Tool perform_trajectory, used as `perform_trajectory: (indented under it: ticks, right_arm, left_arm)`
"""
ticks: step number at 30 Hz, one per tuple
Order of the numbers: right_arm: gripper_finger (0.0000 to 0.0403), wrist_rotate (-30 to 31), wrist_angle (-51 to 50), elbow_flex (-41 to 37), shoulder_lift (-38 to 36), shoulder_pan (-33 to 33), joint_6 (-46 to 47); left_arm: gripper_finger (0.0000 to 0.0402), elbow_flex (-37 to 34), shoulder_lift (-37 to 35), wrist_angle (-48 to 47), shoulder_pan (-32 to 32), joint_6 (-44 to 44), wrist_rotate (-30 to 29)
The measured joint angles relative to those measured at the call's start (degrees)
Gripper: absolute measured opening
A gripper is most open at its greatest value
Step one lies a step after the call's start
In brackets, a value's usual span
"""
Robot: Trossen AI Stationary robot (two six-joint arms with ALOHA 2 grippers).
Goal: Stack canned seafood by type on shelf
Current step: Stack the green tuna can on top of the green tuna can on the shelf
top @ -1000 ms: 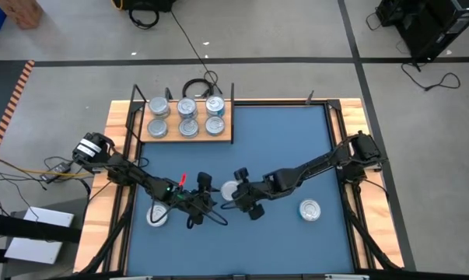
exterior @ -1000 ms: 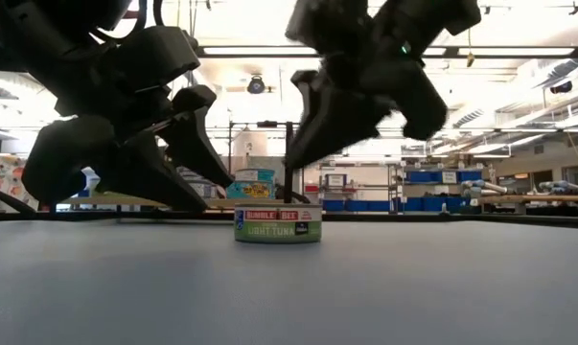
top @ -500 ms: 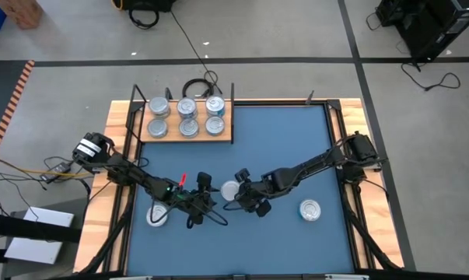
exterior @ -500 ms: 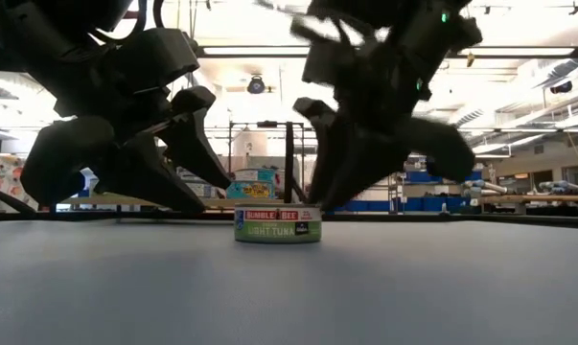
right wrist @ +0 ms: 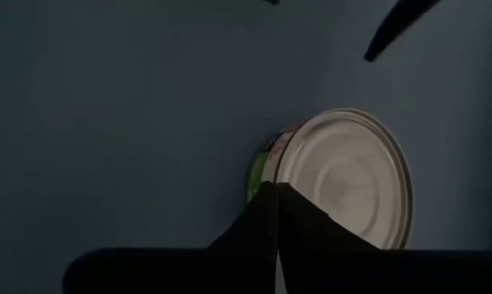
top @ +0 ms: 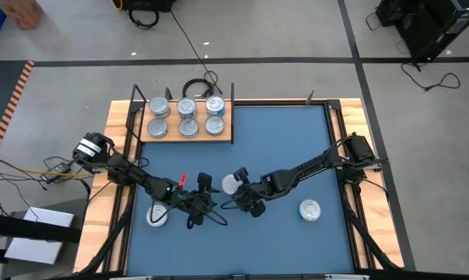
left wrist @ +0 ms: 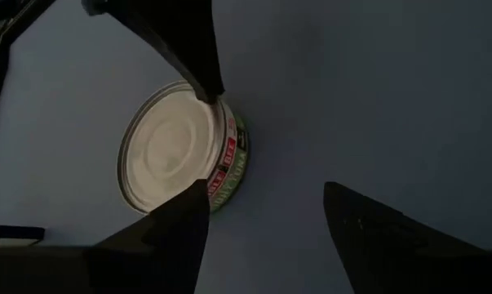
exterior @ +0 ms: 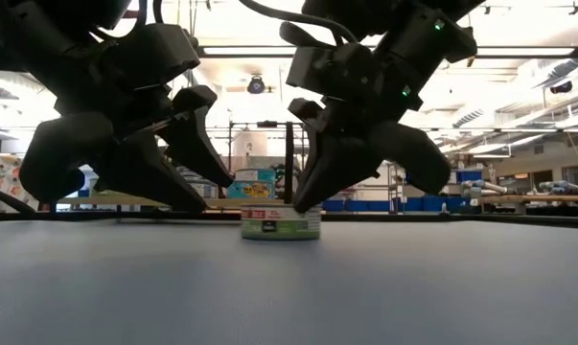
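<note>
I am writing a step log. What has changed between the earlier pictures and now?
The right tool came down onto the middle tin, which shifted and turned a little; a firm grip cannot be confirmed. The left tool, the shelf with its tins and two other loose tins stayed as they were.

Both dark arms reach inward from the side edges of the surface and meet low near its middle, toward the near side. The left arm comes in from the left edge, elbow bent, its left tool [top: 205,204] angled down just above the surface with the two fingers [left wrist: 376,237] spread apart. The right arm stretches in long from the right edge, its right tool [top: 236,194] tipped steeply downward just right of the left one, fingers pressed together.
</note>
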Motion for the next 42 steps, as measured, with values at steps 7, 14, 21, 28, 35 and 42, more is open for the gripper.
perform_trajectory:
  ticks: [7,14,21,28,35,42]
  right_arm:
    - [0.0003,-4.8,0.8,1.7,0.3,-1.0,8.9]
    - [0.0002,-6.5,1.5,3.5,0.4,-2.0,19.3]
    - [0.0001,-7.0,2.9,5.9,0.4,-2.3,27.1]
    - [0.0,-8.2,4.0,7.6,0.3,-2.6,31.3]
    - [0.0032,-5.7,-5.7,7.6,0.3,-1.4,24.1]
    - [0.0074,1.7,-12.6,7.6,0.3,0.7,22.8]
  left_arm:
    - [0.0243,0.0,0.0,0.0,0.0,0.3,-2.3]
    - [0.0244,0.0,0.0,-0.2,0.0,0.5,-5.0]
    - [0.0244,0.0,0.0,0.1,0.0,0.6,-5.2]
    - [0.0244,0.0,0.0,1.1,0.0,0.6,-6.6]
    - [0.0243,0.0,0.0,1.3,0.0,0.0,-4.2]
    - [0.0149,0.0,0.0,0.7,2.6,-5.6,-7.4]
